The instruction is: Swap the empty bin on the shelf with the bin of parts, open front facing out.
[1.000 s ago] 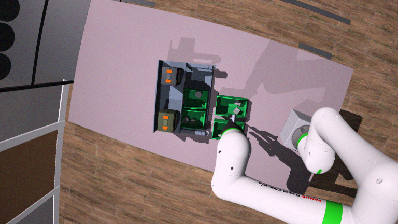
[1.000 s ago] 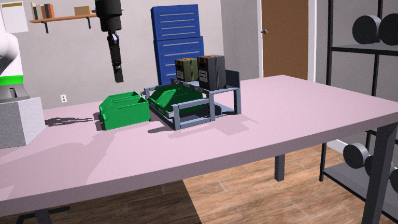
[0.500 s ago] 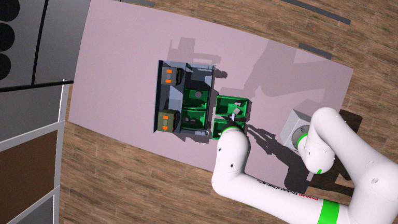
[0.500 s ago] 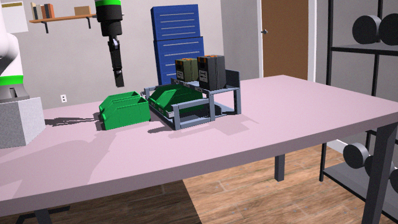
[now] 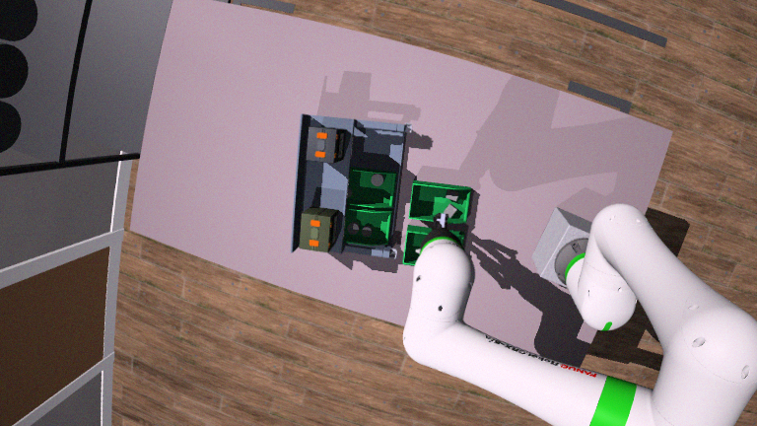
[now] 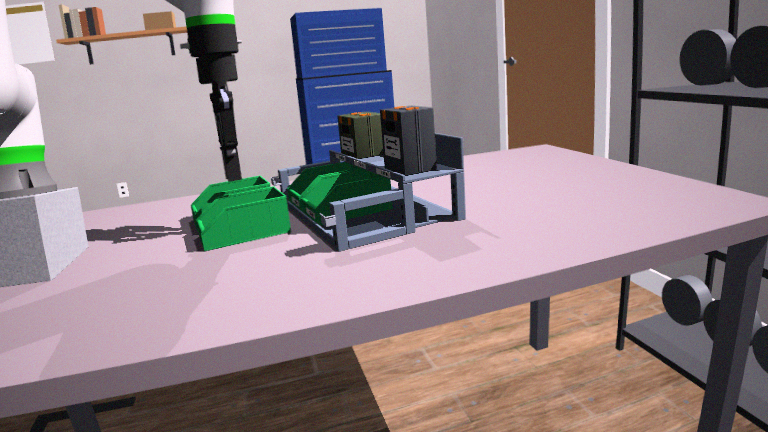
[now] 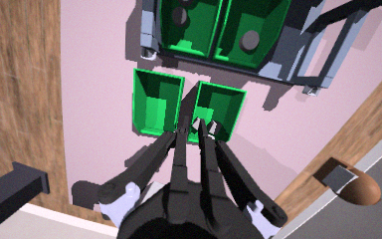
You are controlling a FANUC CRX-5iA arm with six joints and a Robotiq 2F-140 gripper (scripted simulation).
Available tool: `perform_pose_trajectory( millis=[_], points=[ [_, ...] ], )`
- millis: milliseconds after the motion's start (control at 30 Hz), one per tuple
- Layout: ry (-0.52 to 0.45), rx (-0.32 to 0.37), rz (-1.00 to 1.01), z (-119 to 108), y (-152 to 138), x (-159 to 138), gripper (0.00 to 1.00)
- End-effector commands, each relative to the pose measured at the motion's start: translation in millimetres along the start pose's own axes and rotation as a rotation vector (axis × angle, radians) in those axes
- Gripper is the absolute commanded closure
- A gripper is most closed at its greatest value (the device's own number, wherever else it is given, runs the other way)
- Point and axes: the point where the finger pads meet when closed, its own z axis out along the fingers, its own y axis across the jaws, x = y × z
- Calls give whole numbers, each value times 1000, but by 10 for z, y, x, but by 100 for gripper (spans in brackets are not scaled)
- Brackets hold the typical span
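Two green open bins stand side by side on the table in front of the grey shelf (image 5: 347,186). One bin (image 5: 441,200) holds small white parts and also shows in the wrist view (image 7: 219,107). The other bin (image 7: 156,102) is empty and half hidden under my arm in the top view (image 5: 415,243). My gripper (image 7: 193,122) hangs straight down just above the two bins, close to the walls where they meet. Its fingers stand a narrow gap apart with nothing between them. It also shows in the side view (image 6: 231,167). The shelf's lower level has a gap (image 5: 379,148).
Two more green bins (image 5: 371,186) (image 5: 365,226) with dark round parts sit on the shelf's lower level. An olive box (image 6: 359,134) and a dark grey box (image 6: 407,138) stand on its top board. My grey base block (image 6: 33,235) is at the table's left.
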Motion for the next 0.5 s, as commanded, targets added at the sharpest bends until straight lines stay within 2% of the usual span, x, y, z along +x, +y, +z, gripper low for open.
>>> perform_pose_trajectory(
  millis=[0, 467],
  points=[
    [2, 0, 0, 47, 2, 7, 76],
    [2, 0, 0, 176, 2, 8, 76]
  ],
)
